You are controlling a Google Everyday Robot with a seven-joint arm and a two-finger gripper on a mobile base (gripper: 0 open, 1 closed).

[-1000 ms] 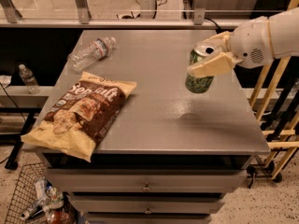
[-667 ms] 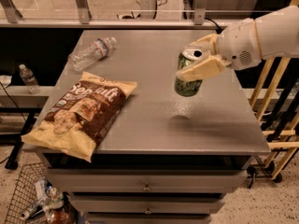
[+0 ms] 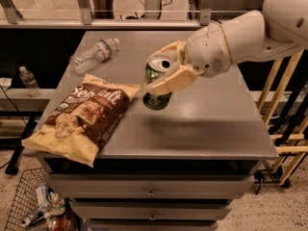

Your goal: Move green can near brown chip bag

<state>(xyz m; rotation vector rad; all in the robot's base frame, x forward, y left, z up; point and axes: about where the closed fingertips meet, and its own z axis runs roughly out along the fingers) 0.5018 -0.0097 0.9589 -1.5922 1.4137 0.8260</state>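
Green can [image 3: 156, 99] leftward, tight in gripper [image 3: 151, 75]

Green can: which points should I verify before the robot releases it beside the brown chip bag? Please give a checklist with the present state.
1. Grip: the gripper is shut on the green can, one finger on each side. Ok.
2. Closeness: the can is just right of the brown chip bag, at its upper right corner, not touching it. Ok.
3. Posture: the can is roughly upright. Ok.
4. Landing place: the table under the can is bare. Ok.
5. Support: can bottom resting on the table? Cannot tell.
6. Water bottle: it lies far behind the bag, apart from the can. Ok.
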